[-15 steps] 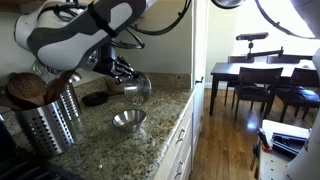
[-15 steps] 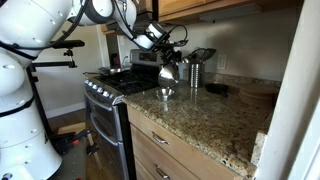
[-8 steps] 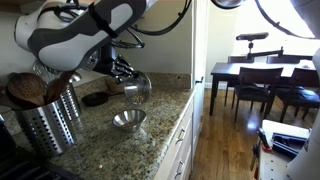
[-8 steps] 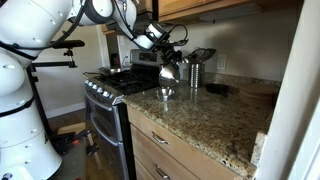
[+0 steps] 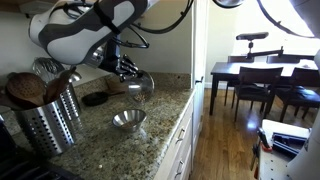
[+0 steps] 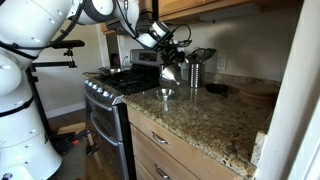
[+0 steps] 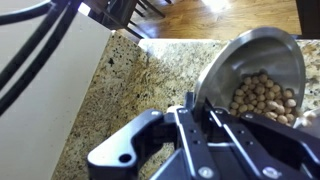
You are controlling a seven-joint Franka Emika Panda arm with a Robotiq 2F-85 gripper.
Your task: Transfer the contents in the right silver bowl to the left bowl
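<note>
Shiny steel, the right silver bowl [image 5: 140, 88] hangs tilted in the hand [image 5: 129, 72], which pinches its rim. Pale round pellets [image 7: 265, 98] lie inside. The left bowl [image 5: 128, 120] sits almost directly below it on the granite counter [image 5: 160, 132].

Two steel bowls: right silver bowl [image 5: 140, 88], left bowl [image 5: 127, 120]. Two utensil holders [image 5: 50, 125].

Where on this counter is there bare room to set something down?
Bare granite runs from the left bowl to the counter's end. Crowded at the back: utensil holders, and the gripper holding the tilted right silver bowl.
</note>
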